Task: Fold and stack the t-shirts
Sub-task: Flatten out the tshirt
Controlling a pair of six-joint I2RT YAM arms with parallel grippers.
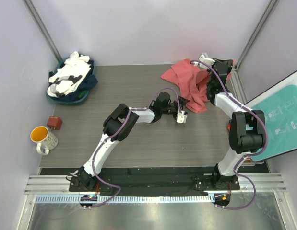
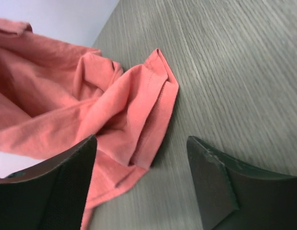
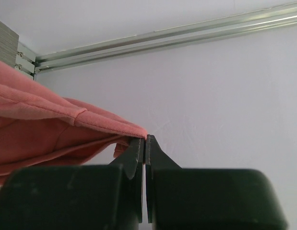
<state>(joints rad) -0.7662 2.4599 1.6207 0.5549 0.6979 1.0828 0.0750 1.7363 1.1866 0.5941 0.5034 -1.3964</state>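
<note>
A coral-red t-shirt (image 1: 190, 82) lies crumpled at the back right of the table, and one edge of it is lifted. My right gripper (image 1: 206, 60) holds that raised edge. In the right wrist view the gripper (image 3: 146, 139) is shut on a thin fold of the red cloth (image 3: 42, 124). My left gripper (image 1: 181, 116) hovers low by the shirt's near corner. In the left wrist view it (image 2: 141, 139) stands open, and a folded hem corner of the shirt (image 2: 138, 110) lies partly between its fingers (image 2: 57, 191), untouched. White and dark navy t-shirts (image 1: 71, 76) are heaped at the back left.
The white and navy heap sits in a dark basket (image 1: 84, 97). An orange-lined mug (image 1: 42, 138) and a small brown object (image 1: 54, 122) stand at the left edge. A teal mat (image 1: 282, 120) lies beyond the table's right edge. Walls close in behind.
</note>
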